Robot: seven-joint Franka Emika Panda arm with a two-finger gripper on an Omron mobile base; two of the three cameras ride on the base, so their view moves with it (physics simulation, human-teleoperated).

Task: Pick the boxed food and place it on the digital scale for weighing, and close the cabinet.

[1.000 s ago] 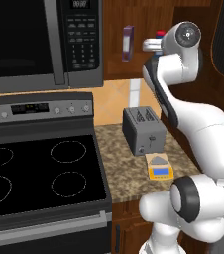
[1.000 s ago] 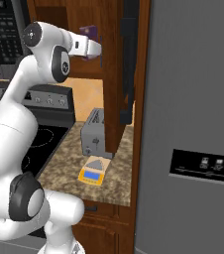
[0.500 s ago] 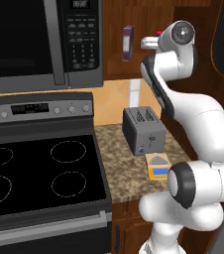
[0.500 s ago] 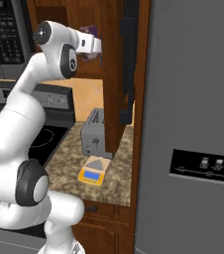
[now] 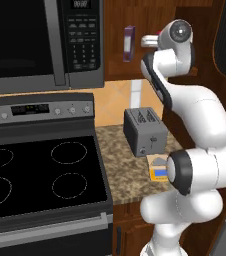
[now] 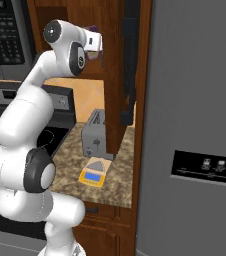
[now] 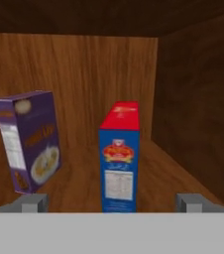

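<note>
Before boxed food [image 7: 119,158], hand [image 7: 112,202] wide, empty

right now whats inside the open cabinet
Two boxes stand on the wooden shelf of the cabinet: the blue boxed food with a red top, and a purple box to its left, apart from it. The shelf space behind the boxes is only partly hidden by them.

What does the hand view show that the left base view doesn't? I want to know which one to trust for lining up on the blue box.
Hand view alone: the blue box with its red top, upright on the cabinet shelf, between the open finger tips.

Left base view alone: the toaster, yellow scale, stove and microwave.

Both: the purple box, beside the blue one.
</note>
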